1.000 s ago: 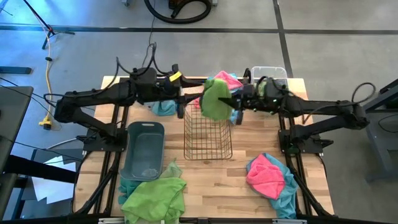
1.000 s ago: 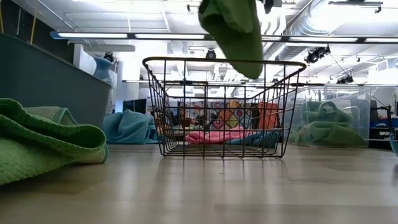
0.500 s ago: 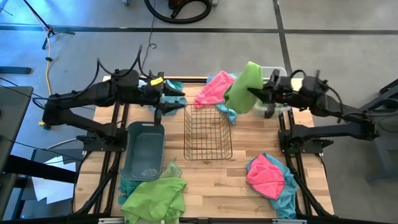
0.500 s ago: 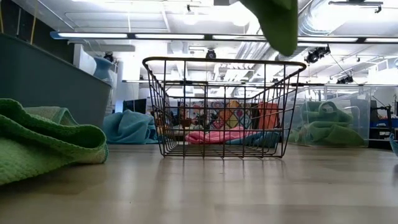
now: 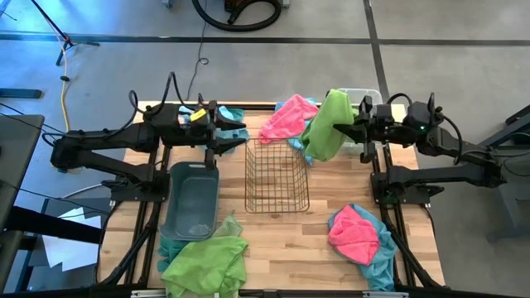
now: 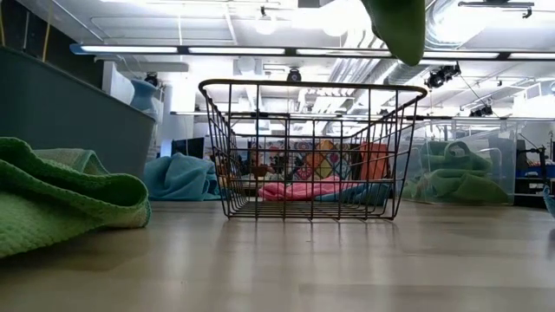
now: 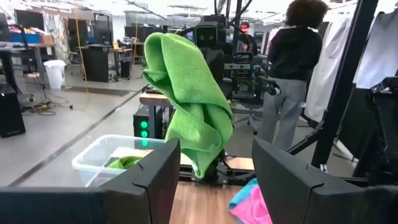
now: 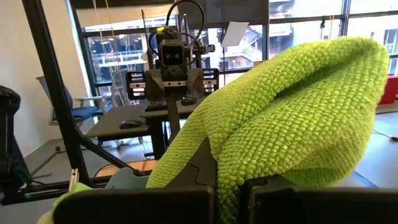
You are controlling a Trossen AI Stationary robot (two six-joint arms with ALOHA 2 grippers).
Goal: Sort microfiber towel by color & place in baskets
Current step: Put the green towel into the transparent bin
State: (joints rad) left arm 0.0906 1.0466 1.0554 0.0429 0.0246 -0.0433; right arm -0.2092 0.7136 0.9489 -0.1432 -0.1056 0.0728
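On the pale wooden slatted table (image 5: 331,277) the square copper-toned wire mesh basket (image 5: 277,176) stands at the middle, the dark grey-blue oblong plastic tub (image 5: 190,199) just to its left, and the clear rectangular plastic bin (image 5: 361,98) at the far right corner, a green cloth already in it; heaps of green, pink and teal towels lie at the near edge and the far side. My right gripper (image 5: 344,129) is clamped on a fuzzy lime green microfiber towel (image 5: 327,124), which hangs in the air beside the clear bin; my left gripper (image 5: 235,135) hovers empty at the far left, fingers apart.
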